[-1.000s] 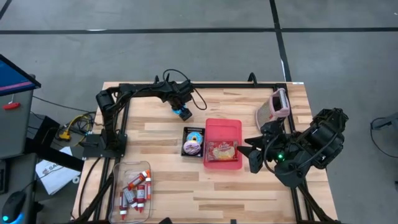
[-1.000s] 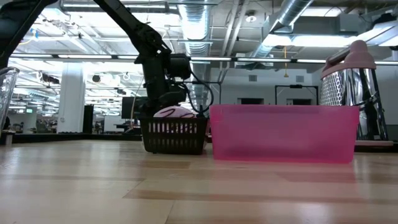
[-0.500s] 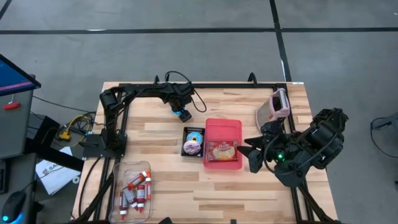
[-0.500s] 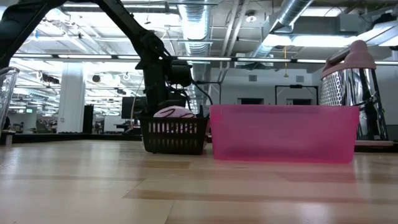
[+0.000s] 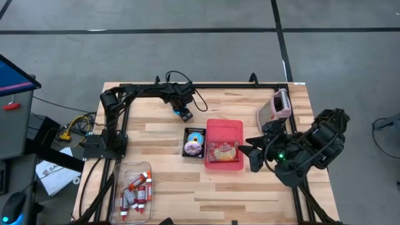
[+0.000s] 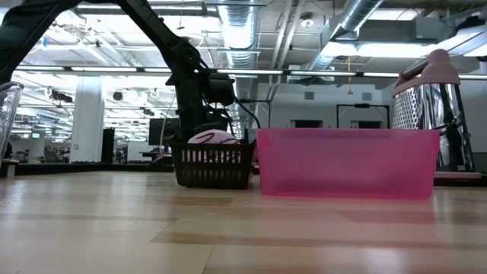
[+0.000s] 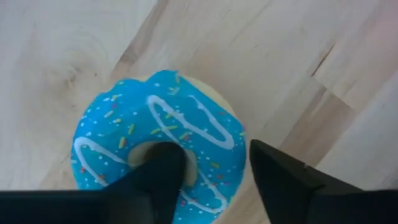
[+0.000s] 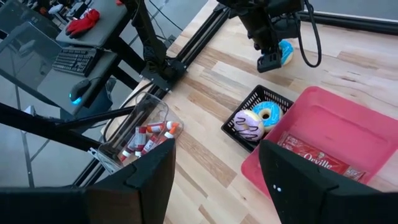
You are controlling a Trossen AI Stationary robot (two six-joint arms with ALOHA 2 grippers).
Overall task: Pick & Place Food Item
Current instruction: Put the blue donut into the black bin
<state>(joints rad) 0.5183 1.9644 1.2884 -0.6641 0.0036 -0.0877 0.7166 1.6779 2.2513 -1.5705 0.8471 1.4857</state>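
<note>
A blue-iced donut (image 7: 118, 134) with white lines and sprinkles lies flat on the wooden table, at the far side, left of centre (image 5: 187, 115). My left gripper (image 7: 211, 158) points down at it from above (image 5: 182, 112) and is closing across one side of its ring. My right gripper (image 5: 253, 155) hangs open and holds nothing, high over the table's right side beside the pink bin (image 5: 225, 124). A black basket (image 5: 186, 150) with two more donuts, one purple (image 5: 193, 148) and one blue (image 5: 196, 136), stands left of the bin. My left gripper has one finger (image 7: 163, 171) in the donut's hole and the other finger (image 7: 273, 180) outside its outer edge, with one side of the ring (image 7: 214, 155) between them. The fingers come from above, pointing down. The donut lies flat on the table.
The pink bin holds a popcorn packet (image 5: 224, 151). A metal grater with a pink top (image 5: 275, 106) stands at the far right. A clear box of small tubes (image 5: 134, 190) sits near the front left. Bare wood lies between the donut and the basket.
My left gripper has sunk a little toward the blue donut, as the low view shows. The donut, basket and bin have stayed in place.
</note>
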